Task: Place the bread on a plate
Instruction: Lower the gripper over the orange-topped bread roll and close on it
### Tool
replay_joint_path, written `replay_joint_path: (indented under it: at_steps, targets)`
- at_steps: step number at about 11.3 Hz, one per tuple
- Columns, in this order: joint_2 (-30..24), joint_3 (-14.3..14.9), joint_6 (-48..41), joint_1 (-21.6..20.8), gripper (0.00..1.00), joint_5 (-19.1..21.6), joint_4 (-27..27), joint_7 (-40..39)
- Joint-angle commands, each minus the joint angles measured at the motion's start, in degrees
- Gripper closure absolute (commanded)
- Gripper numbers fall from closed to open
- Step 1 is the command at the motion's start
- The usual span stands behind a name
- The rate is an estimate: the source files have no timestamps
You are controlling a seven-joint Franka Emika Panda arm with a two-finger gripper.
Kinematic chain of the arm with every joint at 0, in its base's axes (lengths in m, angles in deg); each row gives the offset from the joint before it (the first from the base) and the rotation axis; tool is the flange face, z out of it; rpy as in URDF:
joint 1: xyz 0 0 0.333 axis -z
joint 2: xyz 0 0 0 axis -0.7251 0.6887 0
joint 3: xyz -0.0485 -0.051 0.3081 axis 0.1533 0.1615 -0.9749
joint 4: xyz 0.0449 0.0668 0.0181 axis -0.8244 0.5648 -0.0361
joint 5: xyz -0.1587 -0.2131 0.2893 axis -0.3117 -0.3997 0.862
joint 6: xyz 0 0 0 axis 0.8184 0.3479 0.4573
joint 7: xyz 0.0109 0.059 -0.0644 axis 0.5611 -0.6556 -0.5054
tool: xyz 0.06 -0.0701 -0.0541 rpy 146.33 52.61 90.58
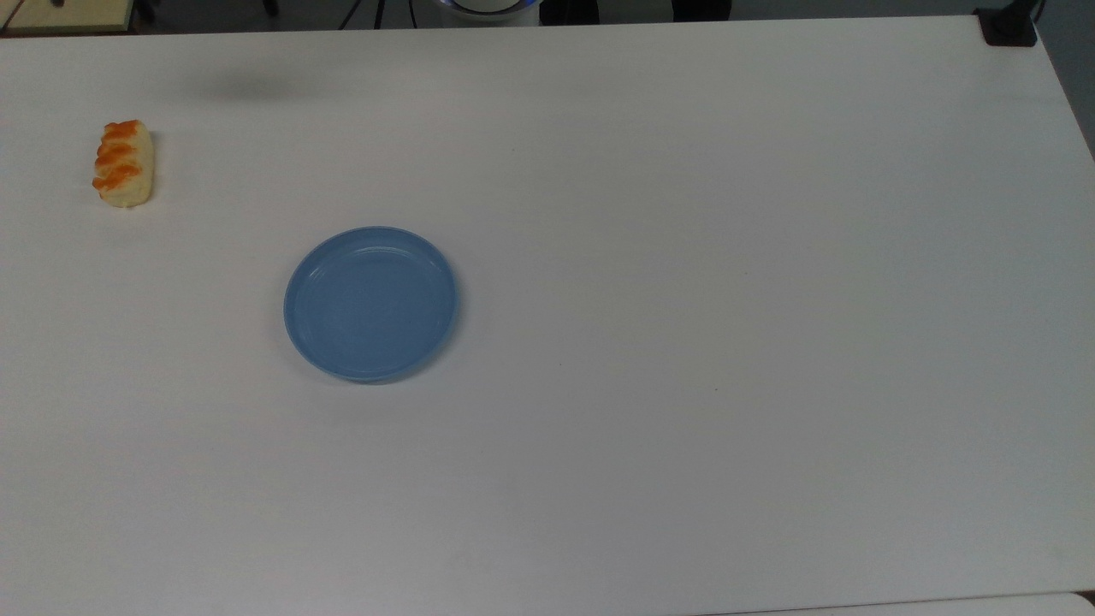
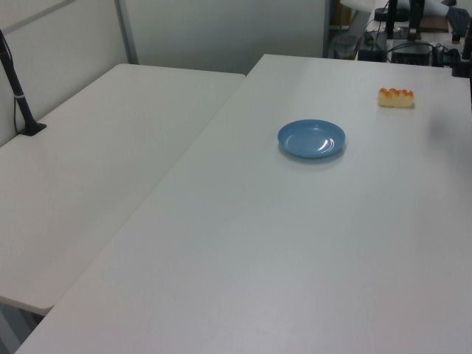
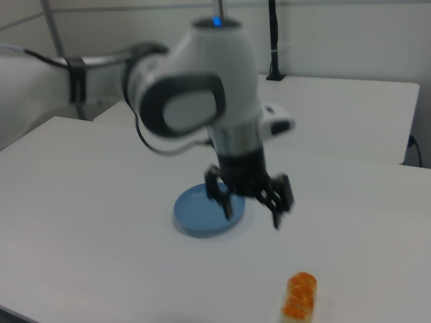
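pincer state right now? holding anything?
Pincer: open, holding nothing, in the air in front of the plate. Bread lies on the table, untouched.

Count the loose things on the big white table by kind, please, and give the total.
Bread loaf: 1
Light-blue plate: 1
Total: 2
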Motion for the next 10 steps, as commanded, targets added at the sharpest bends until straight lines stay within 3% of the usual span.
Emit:
replay_joint_path:
  at_steps: [1, 3, 7, 10]
  targets:
    - [3.7, 4.0, 13.0, 1.5, 0.0, 0.1, 6.5, -6.5]
    - [7.8, 5.2, 17.3, 1.8, 0.0, 1.9, 5.9, -6.9]
    - [14.1, 5.1, 21.4, 2.1, 0.0, 14.8, 4.9, -6.2]
    - [17.7, 4.9, 21.5, 2.1, 0.0, 17.7, 4.8, -6.2]
